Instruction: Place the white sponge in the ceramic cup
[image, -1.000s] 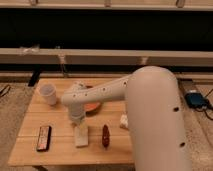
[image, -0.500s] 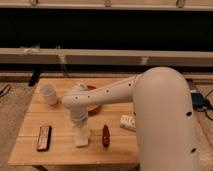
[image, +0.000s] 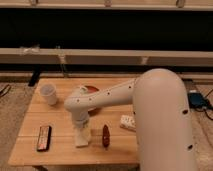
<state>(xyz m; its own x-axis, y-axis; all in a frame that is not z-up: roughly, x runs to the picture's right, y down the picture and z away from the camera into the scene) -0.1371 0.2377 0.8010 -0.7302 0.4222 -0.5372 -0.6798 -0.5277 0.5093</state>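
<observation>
Obs: the gripper (image: 81, 128) sits straight down on top of the small off-white rectangular soft sponge (image: 83, 140), near the front edge of the light wooden table (image: 60, 154). Whether it is spread or pinching the sponge cannot be told; the wrist hides the contact.

Change over the last second: the arm's large white upper body has swung toward 3 o'clock, uncovering the small white lumpy object with dark marks (image: 128, 122). The wrist has moved slightly toward the front right. The sponge lies where it lay in both earlier views, resting on the table, not raised.

Layout from the sponge:
- plain white round ceramic cup (image: 48, 93) at 10 o'clock, well apart, upright, mouth free
- dark red oblong thing (image: 105, 136) at 3 o'clock, just beside
- flat black rectangular object (image: 44, 138) at 9 o'clock, near
- orange shallow bowl (image: 93, 90) at 12 o'clock, mostly behind the arm

Reading: probably the grasp step, the arm settling its pose while the tool shifts slightly. Nothing has been carried yet. Lift, travel to 10 o'clock and release over the cup all remain
</observation>
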